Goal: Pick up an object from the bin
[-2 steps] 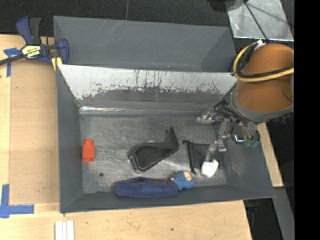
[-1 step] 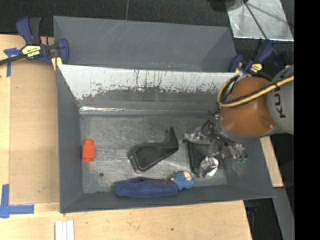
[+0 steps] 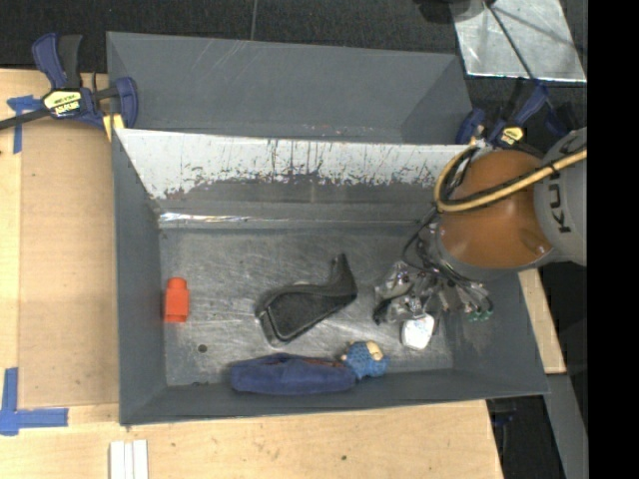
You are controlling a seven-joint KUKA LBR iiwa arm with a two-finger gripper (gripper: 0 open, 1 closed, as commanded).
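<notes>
My gripper [image 3: 407, 295] is low over the right part of the bin floor, partly under the arm's orange cover. Just below it lies a small white rounded thing [image 3: 417, 332], close to or touching the gripper; I cannot tell which. To its left a black curved thing [image 3: 305, 304], shaped like a scoop with a pointed end, lies flat in the middle. A blue soft toy [image 3: 295, 374] stretches along the front wall, and its small head [image 3: 365, 357] lies nearest the gripper.
A small orange block [image 3: 176, 300] stands alone at the far left of the floor. The bin's sloped walls rise close on the gripper's right and front. Bare floor lies between the orange block and the black thing.
</notes>
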